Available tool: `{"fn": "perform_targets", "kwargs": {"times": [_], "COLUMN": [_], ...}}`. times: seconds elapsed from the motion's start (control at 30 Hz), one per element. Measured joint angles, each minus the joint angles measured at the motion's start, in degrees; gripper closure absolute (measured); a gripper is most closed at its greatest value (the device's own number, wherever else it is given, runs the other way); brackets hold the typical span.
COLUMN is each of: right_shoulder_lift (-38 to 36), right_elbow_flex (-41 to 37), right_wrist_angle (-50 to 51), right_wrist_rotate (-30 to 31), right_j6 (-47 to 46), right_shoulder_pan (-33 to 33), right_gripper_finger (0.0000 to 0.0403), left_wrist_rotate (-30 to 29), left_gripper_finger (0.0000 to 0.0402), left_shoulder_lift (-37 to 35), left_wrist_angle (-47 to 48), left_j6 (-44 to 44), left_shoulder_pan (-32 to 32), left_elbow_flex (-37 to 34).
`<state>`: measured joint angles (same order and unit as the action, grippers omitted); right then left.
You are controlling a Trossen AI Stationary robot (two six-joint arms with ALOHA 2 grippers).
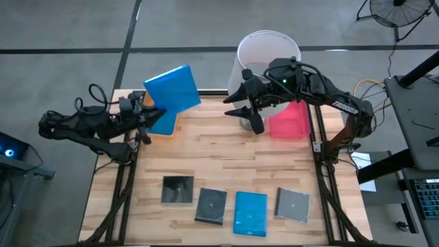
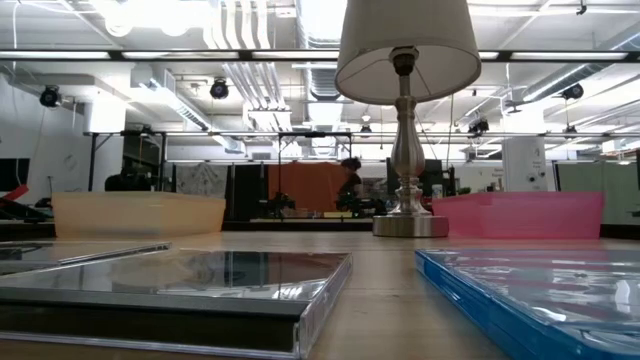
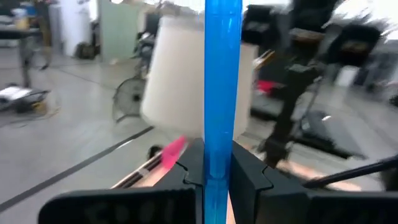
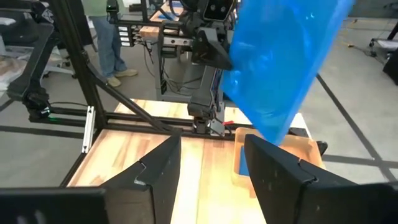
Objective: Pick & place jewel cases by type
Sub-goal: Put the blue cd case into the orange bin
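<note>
Surface: wooden top [image 1: 226,158]; white-shaded lamp [image 1: 268,51] at far edge, pink tray [image 1: 288,120] far right.
Room: grey floor, fan [image 1: 398,12] far right.
Left pincer [image 1: 147,116]: clamped on blue jewel case [image 1: 171,89], held aloft far left.
Right pincer [image 1: 240,110]: fingers apart, holding nothing, beside lamp.
Near row: three dark cases [image 1: 177,190], one blue case [image 1: 250,213].

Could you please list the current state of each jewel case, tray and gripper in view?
Bright blue rectangular jewel case: lifted, clamped by the left gripper above the orange tray.
Second blue case: flat on the table.
Three dark grey square cases: flat, in the front row.
Translucent orange tray: contents unclear.
Pink tray: contents unclear.
Right gripper: open, empty.
</note>
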<state>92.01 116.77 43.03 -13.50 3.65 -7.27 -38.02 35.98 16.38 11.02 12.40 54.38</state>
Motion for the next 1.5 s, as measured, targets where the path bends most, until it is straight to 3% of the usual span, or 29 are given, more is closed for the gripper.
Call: {"fn": "perform_targets", "kwargs": {"times": [0.3,0.47,0.67,0.8,0.97,1.27,1.5], "right_shoulder_lift": [0.0,0.0,0.0,0.0,0.0,0.0,0.0], "right_elbow_flex": [-1.6,-3.0,-3.9,-4.0,-4.0,-4.0,-4.0], "right_wrist_angle": [0.0,-0.1,-0.1,-0.3,-0.4,-0.4,-0.3], "right_wrist_rotate": [0.0,0.1,0.1,0.1,0.1,0.1,0.1], "right_j6": [0.9,1.5,1.5,1.7,2.1,1.0,1.0], "right_shoulder_pan": [0.0,0.0,0.0,0.0,0.0,0.0,0.0], "right_gripper_finger": [0.0244,0.0248,0.0248,0.0252,0.0259,0.0267,0.0264], "left_wrist_rotate": [-11.3,-13.2,-14.4,-13.7,-10.5,-4.8,1.5], "left_gripper_finger": [0.0388,0.0388,0.0388,0.0388,0.0388,0.0388,0.0388], "left_shoulder_lift": [5.8,10.7,14.0,14.5,15.2,17.2,19.5], "left_wrist_angle": [28.7,42.5,54.6,59.1,60.0,62.5,64.1], "left_j6": [18.5,26.6,38.1,45.8,49.2,51.8,47.3], "left_shoulder_pan": [0.0,-0.2,-1.8,-3.2,-5.3,-12.9,-20.9], "left_elbow_flex": [14.1,21.2,23.3,22.1,20.0,17.7,16.6]}}
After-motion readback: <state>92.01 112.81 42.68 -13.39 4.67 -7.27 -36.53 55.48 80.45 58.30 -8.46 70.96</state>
